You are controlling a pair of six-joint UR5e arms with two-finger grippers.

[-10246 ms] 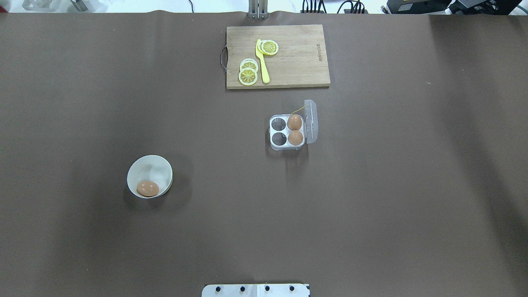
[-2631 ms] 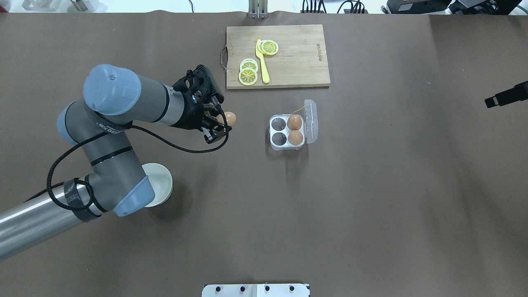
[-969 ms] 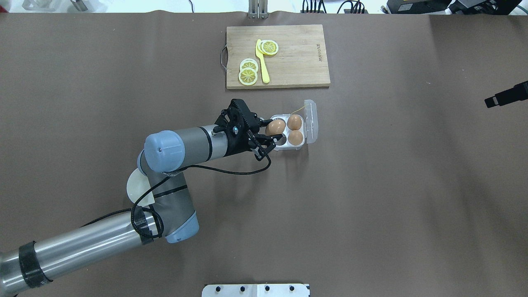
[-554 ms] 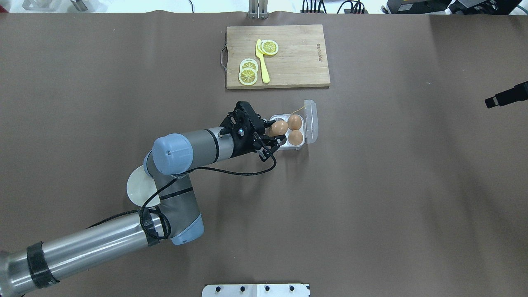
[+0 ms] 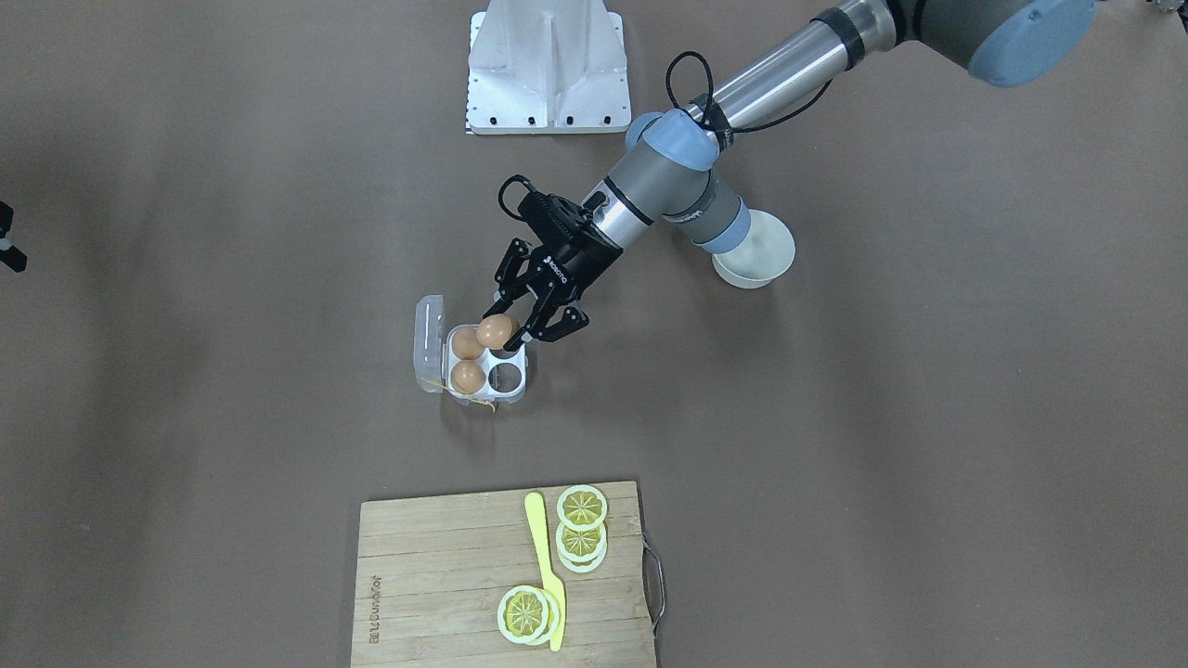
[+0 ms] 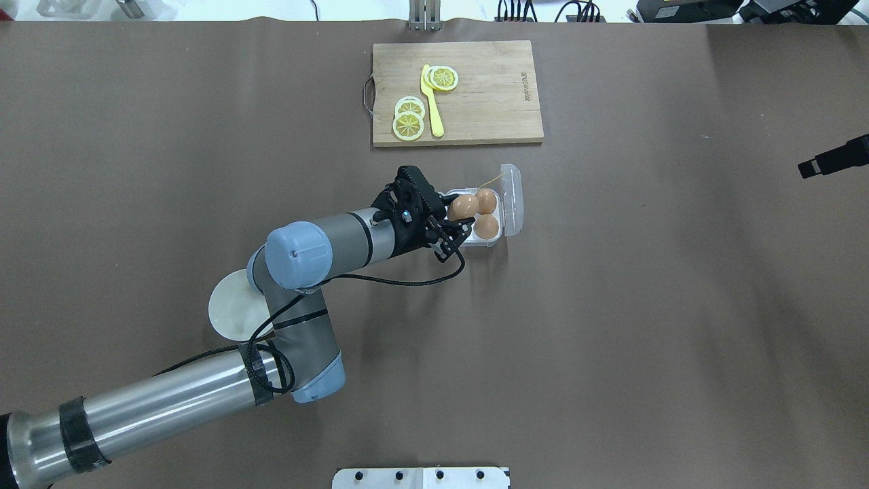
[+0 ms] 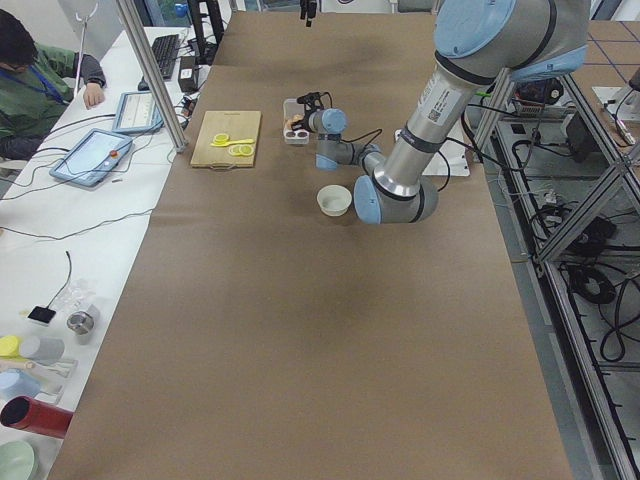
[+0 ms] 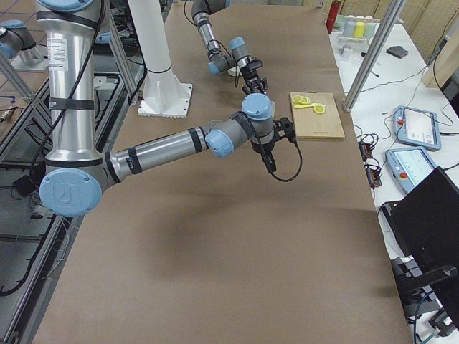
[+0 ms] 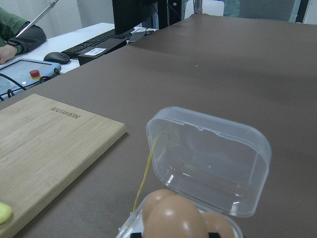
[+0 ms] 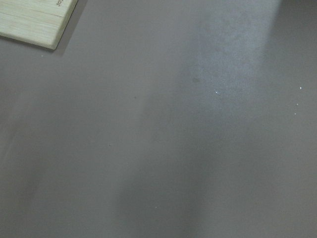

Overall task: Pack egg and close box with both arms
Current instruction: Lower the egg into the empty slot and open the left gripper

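White bowl (image 5: 766,264) sits closest to the robot, half hidden by the left arm (image 6: 305,244). Out past it, the left claw (image 5: 510,329) is pinched on the egg (image 6: 463,206), a finger on either side, the egg poking out beyond the tips.

To my eye this is the placing step. The egg hangs over the box (image 5: 507,376) and is not yet set down. It is above the side of the tray with the two unfilled cells, beside the two other eggs (image 5: 467,376) seated on the opposite side. The overhead view puts it over the farther cell and the front view over the nearer one, so I can't say which.

The next move, I'd guess, calls for a short straight drop, centred on one cell so the egg clears the rim and doesn't knock its neighbours. Then the fingers should spread gently and lift away.

Beyond the eggs the clear lid (image 9: 208,158) stands open on the side away from the claw, a yellow string (image 9: 145,173) at its corner. Closing it is left to do. Farther back lies the board (image 6: 475,95) with lemon slices (image 6: 409,119).

Way off at the table's right edge, the right claw (image 6: 831,163) shows only as a black tip, well apart from the box. It is wide open.
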